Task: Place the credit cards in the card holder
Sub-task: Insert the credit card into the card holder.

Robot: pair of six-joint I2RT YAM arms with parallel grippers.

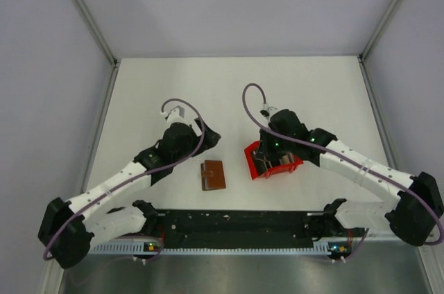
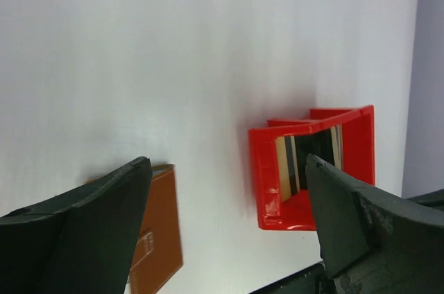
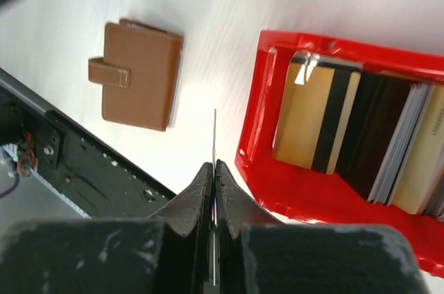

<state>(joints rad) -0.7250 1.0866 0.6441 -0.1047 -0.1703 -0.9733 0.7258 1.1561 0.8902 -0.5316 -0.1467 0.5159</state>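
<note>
- Right wrist view: the jaws of the right gripper (image 3: 214, 169) are clenched on a single card (image 3: 214, 124). The card shows edge-on as a thin line sticking out past the fingertips. It hangs above the table (image 3: 208, 16), over the gap between the wallet (image 3: 139, 75) and the red box (image 3: 253, 134).
- The wallet lies flat and closed, with its strap (image 3: 109, 74) folded across the front. More cards (image 3: 333, 127) stand on edge in the box, packed side by side.
- Left wrist view: the jaws of the left gripper (image 2: 227, 169) are spread wide with nothing between them. A corner of the wallet shows under one finger, and the red box with its cards lies beyond the other.
- Top view: the left gripper hovers just behind the wallet. The right gripper sits at the wallet side of the red box, and the two things lie near each other but apart.
- Handling: the card looks light, stiff and slick, so it could twist or slip in the pads. Holding it by one end leaves most of it free to slide into a pocket.
- The wallet looks soft and light and would likely skid on the smooth table unless pinned.
- In the way: the closed strap blocks any pocket, so the wallet probably has to be opened first. The black rail (image 3: 83, 162) runs close along its near side.
</note>
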